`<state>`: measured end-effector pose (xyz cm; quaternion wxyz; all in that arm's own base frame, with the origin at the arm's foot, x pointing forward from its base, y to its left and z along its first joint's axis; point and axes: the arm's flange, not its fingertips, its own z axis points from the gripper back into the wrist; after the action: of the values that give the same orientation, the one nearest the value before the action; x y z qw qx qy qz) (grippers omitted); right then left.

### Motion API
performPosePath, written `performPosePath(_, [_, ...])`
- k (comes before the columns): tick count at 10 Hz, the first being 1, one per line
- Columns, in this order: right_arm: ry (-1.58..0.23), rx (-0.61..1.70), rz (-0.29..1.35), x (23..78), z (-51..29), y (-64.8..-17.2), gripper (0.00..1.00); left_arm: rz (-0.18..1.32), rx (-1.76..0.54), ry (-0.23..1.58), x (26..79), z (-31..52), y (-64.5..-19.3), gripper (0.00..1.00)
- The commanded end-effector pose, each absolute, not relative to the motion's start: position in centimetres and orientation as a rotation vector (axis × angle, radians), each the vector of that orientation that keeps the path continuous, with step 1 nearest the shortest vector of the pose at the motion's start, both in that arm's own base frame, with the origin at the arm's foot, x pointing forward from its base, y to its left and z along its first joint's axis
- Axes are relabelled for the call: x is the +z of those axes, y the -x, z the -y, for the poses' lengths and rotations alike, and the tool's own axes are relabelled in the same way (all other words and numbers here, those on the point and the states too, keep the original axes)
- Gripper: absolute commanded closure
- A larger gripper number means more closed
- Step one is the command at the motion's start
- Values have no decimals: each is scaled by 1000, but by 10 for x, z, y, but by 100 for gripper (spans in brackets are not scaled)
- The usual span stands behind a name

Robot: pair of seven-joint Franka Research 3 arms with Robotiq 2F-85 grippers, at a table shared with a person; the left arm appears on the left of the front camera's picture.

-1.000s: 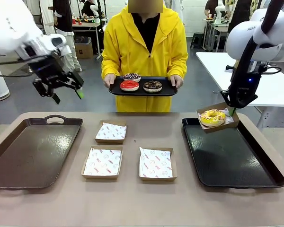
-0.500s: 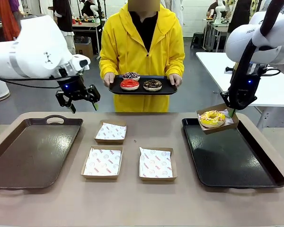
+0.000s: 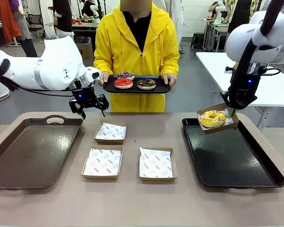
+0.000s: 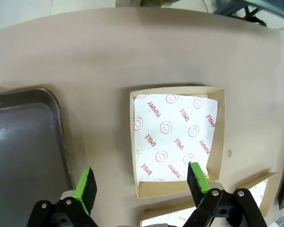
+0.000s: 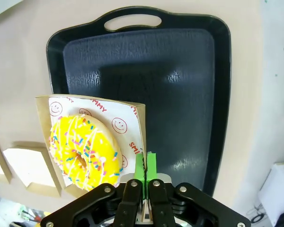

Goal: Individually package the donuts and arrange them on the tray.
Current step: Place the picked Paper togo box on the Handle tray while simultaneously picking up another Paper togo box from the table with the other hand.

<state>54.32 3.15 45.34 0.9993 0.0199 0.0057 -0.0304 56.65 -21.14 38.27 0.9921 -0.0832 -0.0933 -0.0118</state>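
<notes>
Yellow donut point(image 3: 212, 117) is held in its box point(image 3: 221, 128) by the clamped right hand point(image 3: 232, 112) over the black tray's point(image 3: 232, 161) far corner. Three donuts point(image 3: 123, 83) are carried on a person's tray point(image 3: 163, 88), and the left hand point(image 4: 141, 179) is held open over a lined box point(image 4: 175, 142).

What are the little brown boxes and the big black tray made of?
The boxes look like thin brown cardboard, dull, with folded walls, lined with white printed paper. The black tray is probably plastic: its pebbly surface shines under the lights, though painted metal is possible.
</notes>
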Motion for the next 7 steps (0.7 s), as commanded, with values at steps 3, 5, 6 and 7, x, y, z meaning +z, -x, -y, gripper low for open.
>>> performPosePath(3, [-40, -63, -16, 456, -32, -543, 99, 172, -27, 164, 373, 214, -566, 0])
performPosePath(5, [-40, -63, -16, 456, -32, -543, 99, 172, -27, 164, 373, 214, -566, 0])
performPosePath(6, [-40, -63, -16, 456, -32, -543, 99, 172, -27, 164, 373, 214, -566, 0])
performPosePath(7, [-40, -63, -16, 456, -32, -543, 99, 172, -27, 164, 373, 214, -566, 0])
